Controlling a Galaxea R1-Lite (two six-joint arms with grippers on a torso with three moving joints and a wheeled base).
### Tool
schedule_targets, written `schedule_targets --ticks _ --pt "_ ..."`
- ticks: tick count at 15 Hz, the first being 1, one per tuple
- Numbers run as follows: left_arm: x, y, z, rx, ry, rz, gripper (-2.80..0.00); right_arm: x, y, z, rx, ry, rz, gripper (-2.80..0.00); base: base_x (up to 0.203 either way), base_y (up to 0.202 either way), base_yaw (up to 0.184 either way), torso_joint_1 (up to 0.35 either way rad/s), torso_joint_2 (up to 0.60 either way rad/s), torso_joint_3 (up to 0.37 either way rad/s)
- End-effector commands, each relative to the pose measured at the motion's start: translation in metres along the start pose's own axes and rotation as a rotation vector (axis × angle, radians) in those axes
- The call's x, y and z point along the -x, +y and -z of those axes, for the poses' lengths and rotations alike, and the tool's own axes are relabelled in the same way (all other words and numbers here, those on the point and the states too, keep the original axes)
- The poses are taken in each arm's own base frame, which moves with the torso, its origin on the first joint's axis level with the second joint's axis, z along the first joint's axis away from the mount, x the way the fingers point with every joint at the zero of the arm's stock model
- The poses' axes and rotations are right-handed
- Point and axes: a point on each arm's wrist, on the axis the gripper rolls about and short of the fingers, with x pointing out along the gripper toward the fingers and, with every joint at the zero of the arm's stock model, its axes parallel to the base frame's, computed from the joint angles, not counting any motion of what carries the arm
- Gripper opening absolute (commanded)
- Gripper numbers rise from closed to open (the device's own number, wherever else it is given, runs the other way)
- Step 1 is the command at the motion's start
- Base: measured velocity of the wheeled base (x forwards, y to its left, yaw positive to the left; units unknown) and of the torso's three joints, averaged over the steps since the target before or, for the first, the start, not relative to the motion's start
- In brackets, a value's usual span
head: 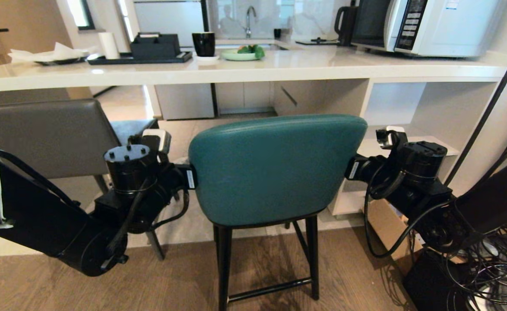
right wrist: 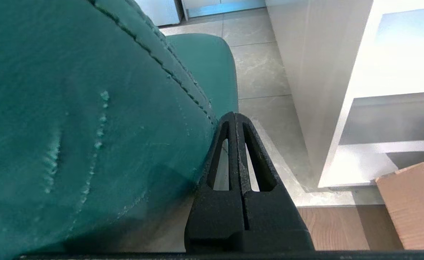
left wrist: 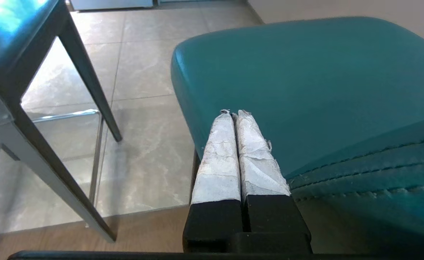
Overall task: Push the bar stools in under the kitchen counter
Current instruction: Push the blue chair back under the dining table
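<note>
I log a home kitchen: surface (head: pixel 236 69) with microwave (head: pixel 430 23), kettle (head: pixel 344 23), sink tap (head: pixel 249 19), mug (head: pixel 204 43), stools (head: pixel 275 168) below.

microwave (head: pixel 426 23) | kettle (head: pixel 344 23) | black cup (head: pixel 203 43) | cardboard box (right wrist: pixel 412 202)

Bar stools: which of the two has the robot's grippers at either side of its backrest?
The teal stool with the curved back and black legs: the left gripper and right gripper, both shut, flank its backrest. The grey stool stands apart, to the left.

One stool (head: pixel 275 168) sits near centre before the counter (head: pixel 236 69), another stool (head: pixel 46 134) to its left, shelves (head: pixel 409 129) far right.
</note>
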Motion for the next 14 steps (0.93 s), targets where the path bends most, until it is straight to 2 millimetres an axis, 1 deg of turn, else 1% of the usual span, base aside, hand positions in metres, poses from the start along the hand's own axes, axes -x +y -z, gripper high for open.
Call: schedule_targets --ticks 1,3,7,9,10,13,14 --pt "-0.002 0.006 0.000 0.006 -0.010 -0.021 -2.80 0.000 -0.001 0.000 -0.002 -0.002 -0.006 -2.80 0.000 0.000 0.000 0.000 0.00 0.000" --pt "-0.008 0.013 0.000 0.007 -0.016 -0.042 -2.80 0.000 -0.001 0.000 -0.002 -0.004 -0.005 -2.80 0.000 0.000 0.000 0.000 0.00 0.000" --pt "-0.019 0.023 -0.012 0.010 -0.030 -0.077 -2.80 0.000 -0.001 0.000 -0.002 -0.002 -0.005 -2.80 0.000 0.000 0.000 0.000 0.00 0.000" --pt "-0.021 0.024 -0.015 0.010 -0.027 -0.081 -2.80 0.000 -0.001 0.001 -0.002 -0.001 -0.004 -2.80 0.000 0.000 0.000 0.000 0.00 0.000" --pt "-0.019 0.022 -0.014 0.009 -0.022 -0.075 -2.80 0.000 -0.001 0.001 -0.002 -0.001 -0.004 -2.80 0.000 0.000 0.000 0.000 0.00 0.000" --pt "0.000 0.006 -0.006 0.005 0.016 -0.012 -2.80 0.000 -0.001 0.001 -0.002 0.002 -0.002 -2.80 0.000 0.000 0.000 0.000 0.00 0.000" --pt "0.003 0.002 -0.004 0.006 0.023 0.000 -2.80 -0.001 -0.002 0.003 -0.002 0.006 -0.001 -2.80 0.000 0.000 0.000 0.000 0.00 0.000"
